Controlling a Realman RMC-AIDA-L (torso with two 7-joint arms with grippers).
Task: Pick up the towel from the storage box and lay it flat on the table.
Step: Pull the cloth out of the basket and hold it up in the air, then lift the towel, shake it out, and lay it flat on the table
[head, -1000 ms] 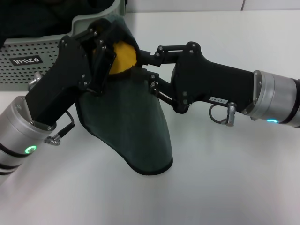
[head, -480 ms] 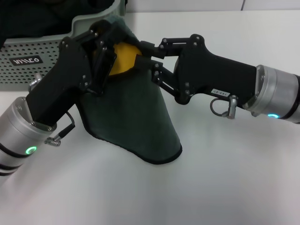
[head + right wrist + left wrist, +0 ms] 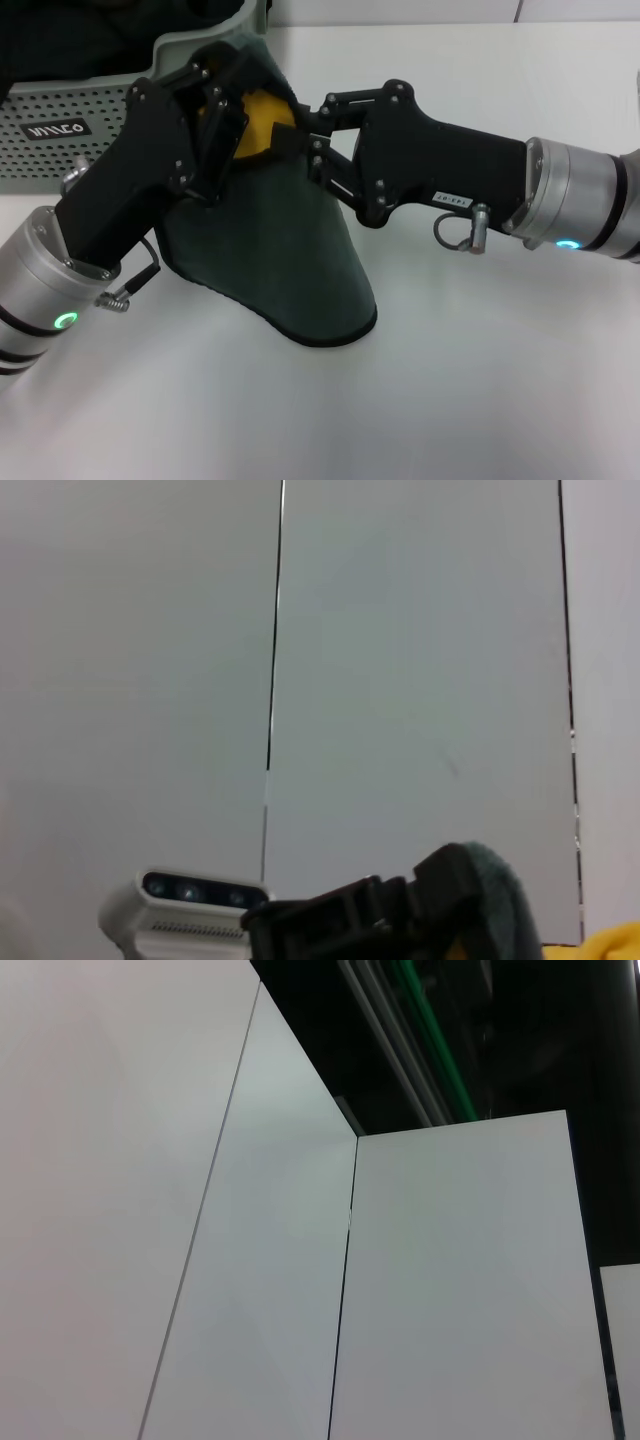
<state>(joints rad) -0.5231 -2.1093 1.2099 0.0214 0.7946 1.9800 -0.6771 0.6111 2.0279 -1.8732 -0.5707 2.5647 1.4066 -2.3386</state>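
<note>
Head view shows the towel point(image 3: 275, 250) hanging dark side out between both grippers, its lower corner drooping onto the table point(image 3: 480, 380) toward five o'clock, with a yellow patch showing at the top. The left gripper point(image 3: 222, 105) is clamped on the towel's upper edge from eight o'clock, and the right gripper point(image 3: 300, 135) is closing on the same bunched top from three o'clock. The storage box point(image 3: 80, 110) sits at ten o'clock, just behind the left gripper.

Dark cloth point(image 3: 70, 40) lies in the basket at the table's far left corner. Wrist views show white wall panels point(image 3: 450, 1290) with thin dark seams point(image 3: 272, 680).
</note>
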